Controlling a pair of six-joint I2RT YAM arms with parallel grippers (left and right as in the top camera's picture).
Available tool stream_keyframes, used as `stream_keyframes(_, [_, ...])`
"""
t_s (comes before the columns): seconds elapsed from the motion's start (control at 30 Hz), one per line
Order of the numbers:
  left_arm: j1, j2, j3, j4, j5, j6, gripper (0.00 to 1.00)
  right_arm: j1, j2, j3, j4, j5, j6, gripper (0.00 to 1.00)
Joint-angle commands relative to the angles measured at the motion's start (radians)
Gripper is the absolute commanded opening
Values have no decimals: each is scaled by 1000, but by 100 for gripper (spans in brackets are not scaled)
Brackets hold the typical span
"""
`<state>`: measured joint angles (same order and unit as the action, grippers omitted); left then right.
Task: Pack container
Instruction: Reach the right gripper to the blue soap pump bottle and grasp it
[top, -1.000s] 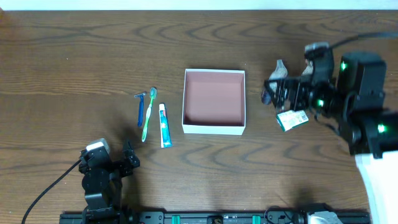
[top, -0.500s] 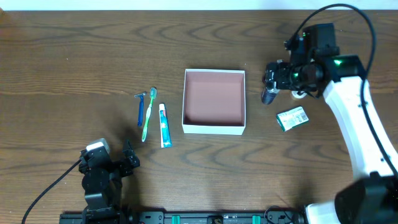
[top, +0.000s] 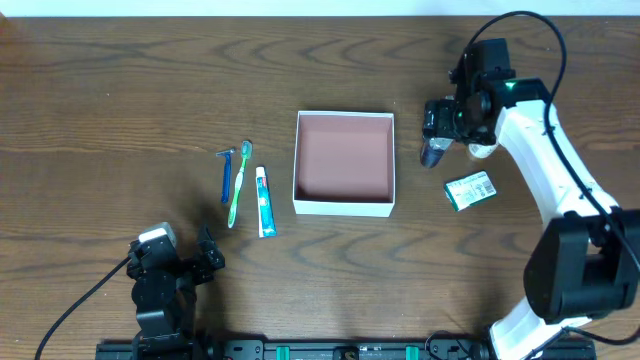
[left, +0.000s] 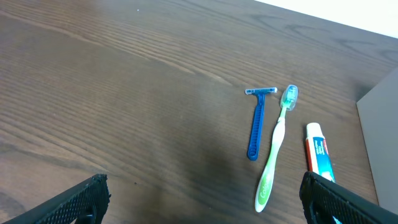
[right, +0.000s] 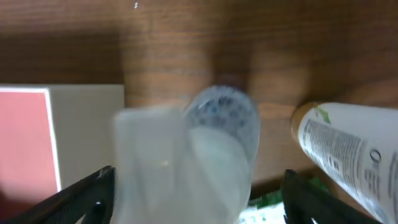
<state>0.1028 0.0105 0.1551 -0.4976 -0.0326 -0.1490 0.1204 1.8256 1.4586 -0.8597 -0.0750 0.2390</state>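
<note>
The container (top: 345, 205) is a square shallow white box with a pinkish floor at the table's middle. Its edge also shows in the right wrist view (right: 87, 124) and in the left wrist view (left: 380, 143). My right gripper (top: 436, 138) is open just right of the container. Its fingers (right: 196, 199) straddle a translucent tube with a bluish end (right: 193, 155). A white bottle (top: 482, 150) lies beside it and also shows in the right wrist view (right: 348, 155). My left gripper (top: 178, 265) is open and empty at the front left (left: 205, 208).
A blue razor (top: 226, 172), a green toothbrush (top: 238, 185) and a toothpaste tube (top: 264, 200) lie left of the container, and all show in the left wrist view (left: 256, 124) (left: 277, 149) (left: 318, 155). A green-and-white packet (top: 469, 190) lies right of the container.
My right arm has come down over the translucent tube beside the container. The left arm has not moved.
</note>
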Motion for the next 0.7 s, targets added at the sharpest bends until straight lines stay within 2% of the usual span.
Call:
stream_keyframes(0.0, [-2, -6, -16, -2, -8, 21, 98, 6, -2, 18, 17, 23, 27, 80])
stream_keyframes(0.17, [-2, -6, -16, -2, -8, 20, 98, 6, -2, 18, 26, 32, 26, 67])
stream_keyframes(0.23, [-2, -6, -16, -2, -8, 21, 98, 6, -2, 18, 26, 39, 26, 57])
stream_keyframes(0.5, [-2, -6, -16, -2, -8, 21, 98, 23, -2, 18, 10, 47, 25, 52])
stream_keyframes(0.67, [-2, -6, -16, -2, -8, 20, 98, 56, -2, 18, -13, 124, 11, 43])
